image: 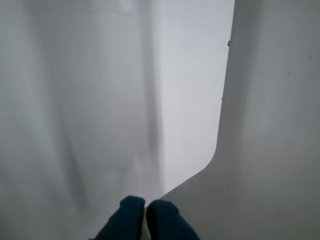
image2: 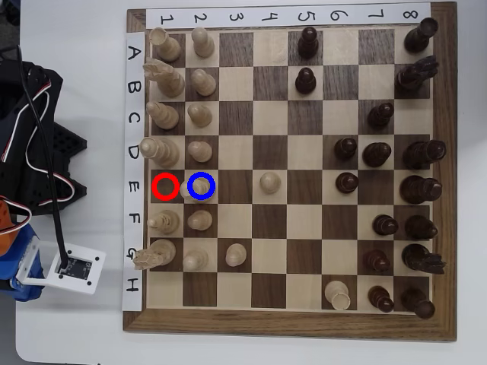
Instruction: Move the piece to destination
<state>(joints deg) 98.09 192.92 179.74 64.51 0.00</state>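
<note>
In the overhead view a pale cream piece (image2: 198,188) stands inside the drawn blue ring, on the light destination square (image2: 214,198) in row E, column 2. The dark square beside it, marked with a red ring (image2: 165,186), holds nothing. My arm (image2: 19,255) is folded up off the board's left side. In the wrist view my gripper (image: 145,206) shows as two dark blue fingertips pressed together with nothing between them, over a plain white surface.
Pale pieces fill columns 1 and 2, such as the pawn (image2: 199,153) just above the ringed square; a lone pale pawn (image2: 269,182) stands in column 4. Dark pieces (image2: 416,188) crowd the right side. A black arm base (image2: 38,129) and cables lie left of the board.
</note>
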